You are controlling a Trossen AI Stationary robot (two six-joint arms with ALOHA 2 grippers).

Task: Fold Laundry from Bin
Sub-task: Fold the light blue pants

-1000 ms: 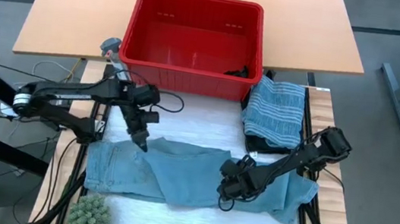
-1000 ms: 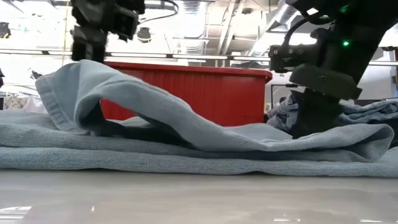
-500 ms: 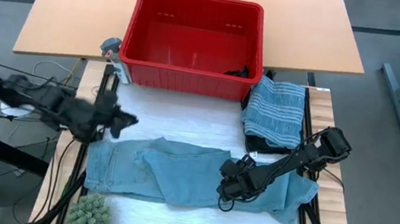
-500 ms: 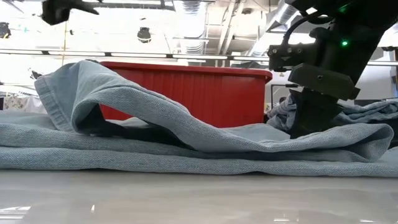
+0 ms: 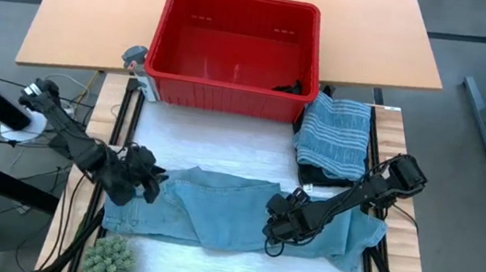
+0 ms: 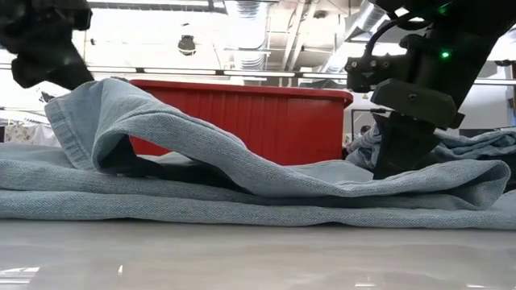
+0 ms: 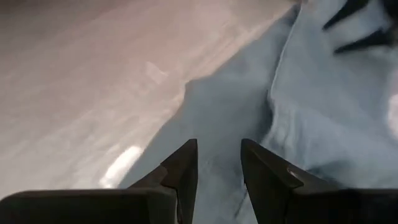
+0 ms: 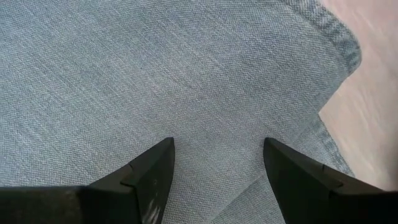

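The laundry's light blue garment (image 5: pixel 234 211) lies half-folded on your surface, one striped piece (image 5: pixel 332 133) already stacked, dark cloth (image 5: pixel 292 87) left in the bin (image 5: pixel 242 8). Your left gripper (image 5: pixel 146 183) hovers with narrow, empty fingers; your right gripper (image 5: pixel 275 225) presses wide-fingered.

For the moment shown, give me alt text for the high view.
Light blue jeans lie spread across the table, the left tool open at one end and the right tool open on the other. Behind stands a red bin.
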